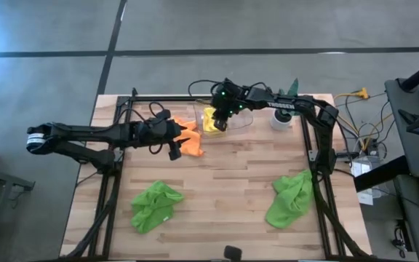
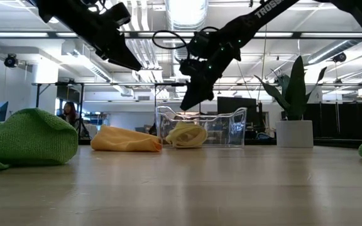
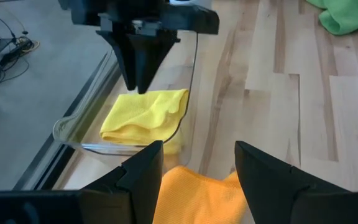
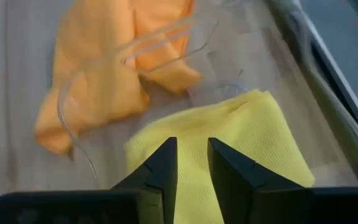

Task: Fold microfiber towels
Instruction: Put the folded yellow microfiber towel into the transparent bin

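Yellow towel (image 4: 229, 140) folded in clear bin (image 2: 228, 129) at table's far edge, right gripper (image 3: 139, 78) above it, narrow, empty; left gripper (image 3: 197, 177), half open, empty, over orange towel (image 1: 191, 140); light, limp cloth, likely best pinched by a corner.

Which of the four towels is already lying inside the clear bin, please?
The yellow towel, folded, lies in the clear bin. The orange towel lies beside it on the table, and both green towels lie crumpled at the near edge.

Folded yellow towel (image 1: 211, 120) in clear bin, orange towel (image 1: 190, 138) beside it, two green towels (image 1: 155, 205) crumpled apart.
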`<action>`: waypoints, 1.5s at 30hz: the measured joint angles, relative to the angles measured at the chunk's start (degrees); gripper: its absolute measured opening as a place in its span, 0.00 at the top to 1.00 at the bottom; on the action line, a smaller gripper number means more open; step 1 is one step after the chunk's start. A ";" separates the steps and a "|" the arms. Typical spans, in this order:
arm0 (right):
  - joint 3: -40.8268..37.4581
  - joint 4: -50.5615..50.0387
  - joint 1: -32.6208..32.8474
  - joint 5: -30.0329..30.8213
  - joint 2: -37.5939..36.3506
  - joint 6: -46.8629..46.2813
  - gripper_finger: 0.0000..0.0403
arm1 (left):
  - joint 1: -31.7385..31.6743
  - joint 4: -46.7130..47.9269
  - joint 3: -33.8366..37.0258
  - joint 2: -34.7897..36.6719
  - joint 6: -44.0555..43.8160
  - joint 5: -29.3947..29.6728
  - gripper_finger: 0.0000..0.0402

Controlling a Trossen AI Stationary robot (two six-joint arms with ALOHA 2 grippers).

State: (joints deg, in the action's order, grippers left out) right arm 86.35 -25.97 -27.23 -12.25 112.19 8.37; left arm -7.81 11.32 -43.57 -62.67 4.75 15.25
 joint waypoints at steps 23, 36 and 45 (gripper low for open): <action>5.64 -3.16 -0.16 -1.81 11.93 9.58 0.50 | 0.00 0.11 0.00 0.02 -0.07 -0.03 0.54; 23.67 -18.37 0.31 -1.20 18.14 9.96 0.47 | -0.08 0.09 0.02 0.02 -0.07 -0.04 0.54; 32.17 -34.50 -2.46 0.49 16.41 17.68 0.47 | -6.23 -1.70 1.36 -8.89 -0.04 -5.70 0.54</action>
State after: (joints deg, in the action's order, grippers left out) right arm 118.52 -60.47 -29.69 -11.76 128.60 26.05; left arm -14.04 9.63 -42.22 -71.56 4.71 9.55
